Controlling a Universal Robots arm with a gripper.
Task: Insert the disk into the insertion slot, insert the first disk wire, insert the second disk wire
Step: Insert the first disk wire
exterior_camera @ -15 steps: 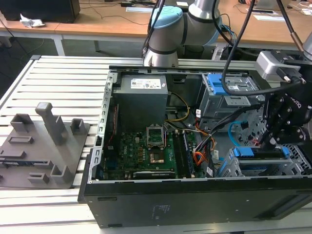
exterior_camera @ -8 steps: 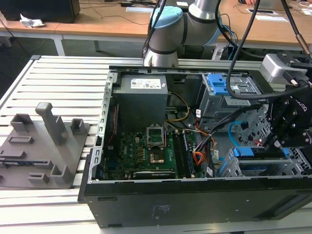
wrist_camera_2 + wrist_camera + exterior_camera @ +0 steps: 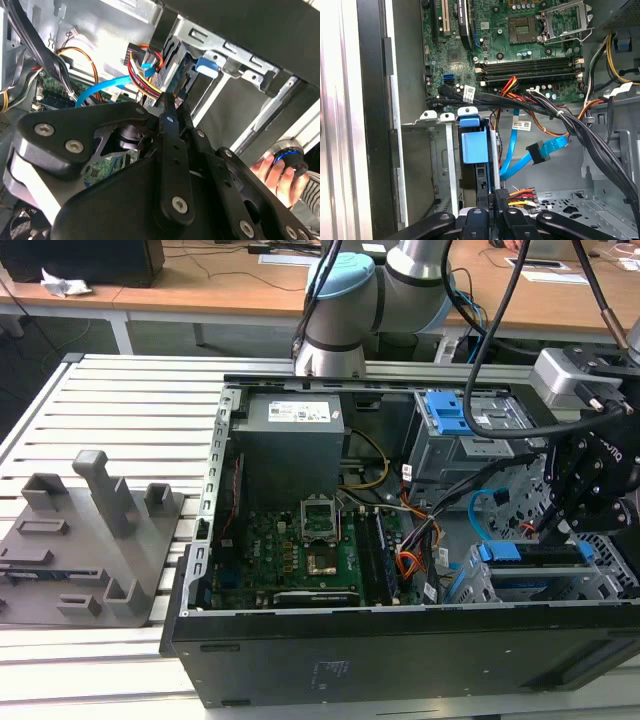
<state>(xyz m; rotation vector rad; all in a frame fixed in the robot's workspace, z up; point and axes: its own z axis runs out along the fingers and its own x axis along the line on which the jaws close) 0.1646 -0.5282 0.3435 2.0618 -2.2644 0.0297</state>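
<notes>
The disk [image 3: 530,553] sits in the insertion slot [image 3: 500,590], its blue carrier [image 3: 474,145] showing between the grey cage rails [image 3: 451,165]. My gripper [image 3: 489,200] stands right behind the disk, shut on the dark plug [image 3: 502,194] of the first disk wire [image 3: 141,70], whose red, yellow and orange strands [image 3: 522,192] trail off beside it. In the second wrist view my gripper [image 3: 172,102] holds that plug against the disk's back edge. The second disk wire [image 3: 547,149], light blue with a dark plug, hangs free beside the disk. Its loop [image 3: 478,506] rises near the arm.
The green motherboard [image 3: 310,545] and a grey power supply [image 3: 290,435] fill the case. A taller bay with a blue latch [image 3: 448,412] stands behind the slot. Black cable bundles [image 3: 580,130] cross nearby. A hand on a blue-ringed knob [image 3: 282,167] is outside the case. A grey fixture [image 3: 90,540] lies on the exterior view's left.
</notes>
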